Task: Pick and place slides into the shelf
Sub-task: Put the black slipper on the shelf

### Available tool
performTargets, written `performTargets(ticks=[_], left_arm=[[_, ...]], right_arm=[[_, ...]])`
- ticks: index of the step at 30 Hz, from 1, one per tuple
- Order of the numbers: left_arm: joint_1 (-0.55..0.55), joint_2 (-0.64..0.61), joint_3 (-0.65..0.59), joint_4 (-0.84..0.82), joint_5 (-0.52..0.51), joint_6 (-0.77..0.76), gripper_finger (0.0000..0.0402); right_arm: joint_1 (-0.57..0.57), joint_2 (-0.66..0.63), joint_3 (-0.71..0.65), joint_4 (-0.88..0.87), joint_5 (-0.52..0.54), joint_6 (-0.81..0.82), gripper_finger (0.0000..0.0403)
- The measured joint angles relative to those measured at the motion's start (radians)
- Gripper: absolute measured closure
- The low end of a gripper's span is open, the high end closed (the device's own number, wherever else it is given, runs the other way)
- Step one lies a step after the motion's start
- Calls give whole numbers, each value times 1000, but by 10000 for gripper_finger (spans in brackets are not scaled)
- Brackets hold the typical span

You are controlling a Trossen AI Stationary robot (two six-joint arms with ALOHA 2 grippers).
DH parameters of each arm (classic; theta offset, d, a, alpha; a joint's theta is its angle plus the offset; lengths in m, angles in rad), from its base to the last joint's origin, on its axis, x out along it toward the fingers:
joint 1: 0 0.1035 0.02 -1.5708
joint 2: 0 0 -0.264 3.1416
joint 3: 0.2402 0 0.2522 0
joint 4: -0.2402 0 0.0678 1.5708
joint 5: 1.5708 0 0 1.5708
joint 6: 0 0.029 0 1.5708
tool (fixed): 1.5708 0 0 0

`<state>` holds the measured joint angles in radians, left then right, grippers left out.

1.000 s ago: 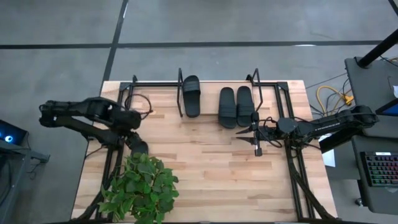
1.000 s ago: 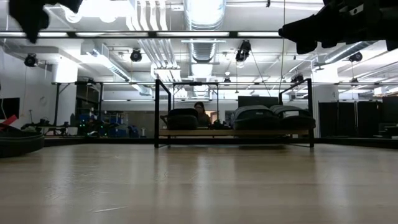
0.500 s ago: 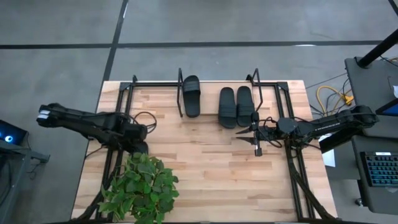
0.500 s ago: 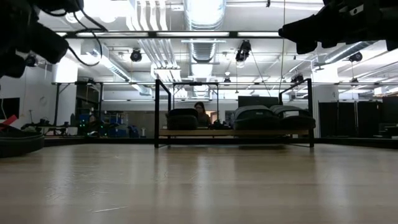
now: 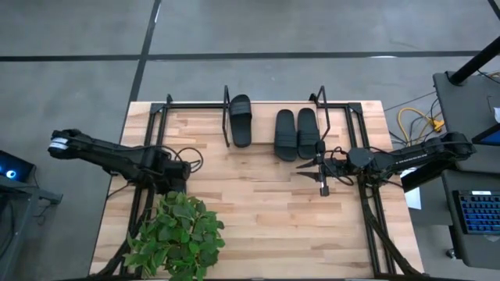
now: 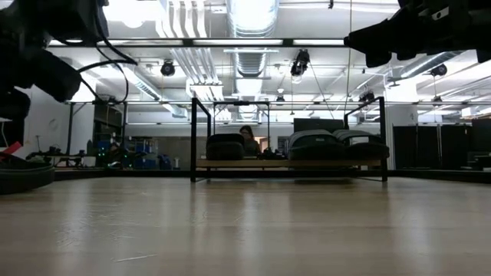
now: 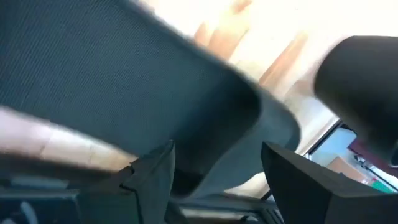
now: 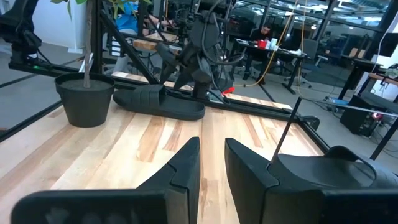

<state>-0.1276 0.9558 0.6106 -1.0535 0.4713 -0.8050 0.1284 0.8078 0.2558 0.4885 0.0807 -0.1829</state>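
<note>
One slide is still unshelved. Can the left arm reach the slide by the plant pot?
Probably yes: the left gripper is open right over the slide, nothing between them; the plant pot stands beside it.

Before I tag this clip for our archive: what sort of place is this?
Probably a robotics lab or workshop in an industrial hall. Exposed ceiling ducts run overhead, workbenches fill the room behind, and a wooden table carries two robot arms, a shoe shelf and a potted plant.
</note>
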Motion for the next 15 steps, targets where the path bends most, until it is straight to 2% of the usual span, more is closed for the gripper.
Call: performTargets(ticks=[6, 15], left_arm=[[0, 12, -49, 133, 19, 19, 178], [-10, 70, -61, 172, 97, 14, 178]], right_arm=[[0, 0, 0, -3, 0, 0, 337], [0, 0, 0, -6, 2, 0, 337]])
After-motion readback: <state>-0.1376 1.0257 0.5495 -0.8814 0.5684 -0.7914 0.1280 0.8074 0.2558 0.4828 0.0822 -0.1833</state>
